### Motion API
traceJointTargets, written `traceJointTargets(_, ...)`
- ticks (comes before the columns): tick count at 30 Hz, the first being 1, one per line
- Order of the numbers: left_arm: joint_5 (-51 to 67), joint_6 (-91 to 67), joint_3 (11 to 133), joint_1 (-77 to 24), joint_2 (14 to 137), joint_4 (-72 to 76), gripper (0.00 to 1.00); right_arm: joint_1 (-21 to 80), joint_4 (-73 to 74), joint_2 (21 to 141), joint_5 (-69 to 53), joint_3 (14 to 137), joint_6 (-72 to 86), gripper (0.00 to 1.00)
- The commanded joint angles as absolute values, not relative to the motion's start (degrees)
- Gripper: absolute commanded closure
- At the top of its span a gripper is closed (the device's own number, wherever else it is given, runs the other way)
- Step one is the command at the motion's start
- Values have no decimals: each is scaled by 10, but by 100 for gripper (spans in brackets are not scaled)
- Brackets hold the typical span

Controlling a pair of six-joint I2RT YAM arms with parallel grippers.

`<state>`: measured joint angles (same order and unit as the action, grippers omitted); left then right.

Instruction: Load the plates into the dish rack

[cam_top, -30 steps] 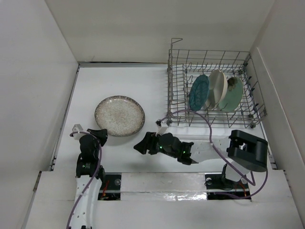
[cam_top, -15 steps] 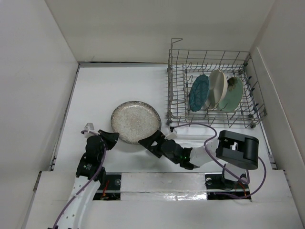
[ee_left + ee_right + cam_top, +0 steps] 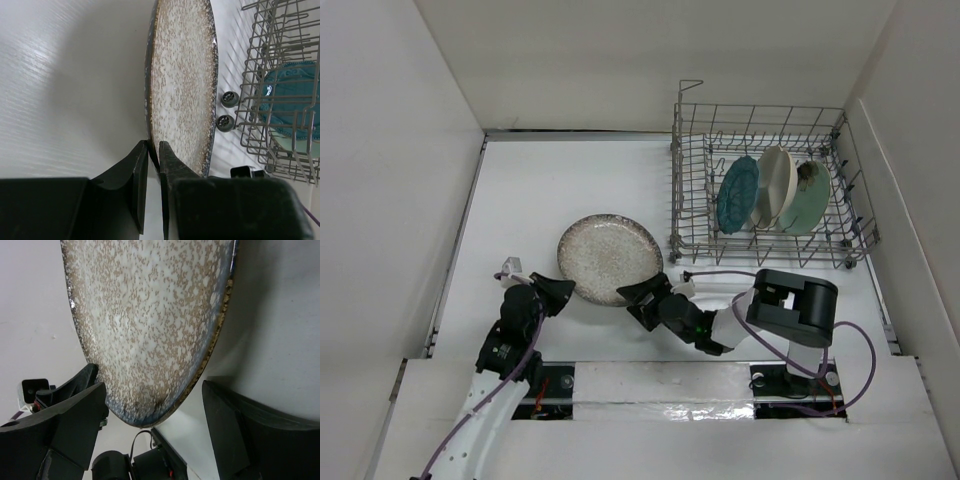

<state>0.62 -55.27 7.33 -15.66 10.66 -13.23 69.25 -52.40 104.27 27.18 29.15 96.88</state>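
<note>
Speckled beige plate (image 3: 610,258) is being held tilted above the white bench (image 3: 540,180), just beside the dish rack's (image 3: 760,107) near-left corner and not yet in it. Teal plate (image 3: 737,193), cream plate (image 3: 775,185) and mint plate (image 3: 808,200) are standing on edge among the tines. Left fingers (image 3: 556,292) are meeting the near-left rim; right fingers (image 3: 634,293) are sitting at the near-right rim.

Left wrist: fingers (image 3: 137,175) narrow, clamping the brown rim between them.

Right wrist: fingers (image 3: 75,415) spread wide, straddling the rim, gripping nothing.

Judgement: a handover is taking shape. Right should be closing squarely and deep over the rim before left is letting go, then tipping the plate upright and aiming for the free space left of the teal one.
</note>
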Motion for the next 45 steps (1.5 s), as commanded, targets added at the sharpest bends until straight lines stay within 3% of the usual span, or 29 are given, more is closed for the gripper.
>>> traceJointTargets(1,48,-575,127,-175,90,-78,100,686,-550,1061,290,292,979,20)
traceJointTargets(10,52,-573,198,-200,105,-161,100,656,-584,1092,278,321,958,32)
traceJointTargets(12,47,-577,208,-215,98,-180,100,656,-588,1094,274,325,953,40)
traceJointTargets(14,44,-587,214,-222,76,-189,100,656,-598,1099,267,330,945,57)
traceJointTargets(19,30,-593,235,-228,38,-230,100,674,-636,1108,263,328,930,77)
traceJointTargets(20,27,-593,243,-228,31,-234,100,680,-640,1106,264,329,919,86)
traceJointTargets(23,17,-585,265,-228,27,-247,100,695,-647,1093,265,331,897,100)
traceJointTargets(25,5,-560,286,-228,28,-258,100,706,-656,1079,269,333,883,100)
traceJointTargets(30,-67,-475,387,-228,61,-283,52,725,-657,1044,286,339,830,100)
traceJointTargets(34,-136,-418,456,-228,86,-294,34,737,-642,1014,294,345,793,100)
traceJointTargets(45,-180,-344,500,-228,113,-287,32,753,-662,957,287,360,716,100)
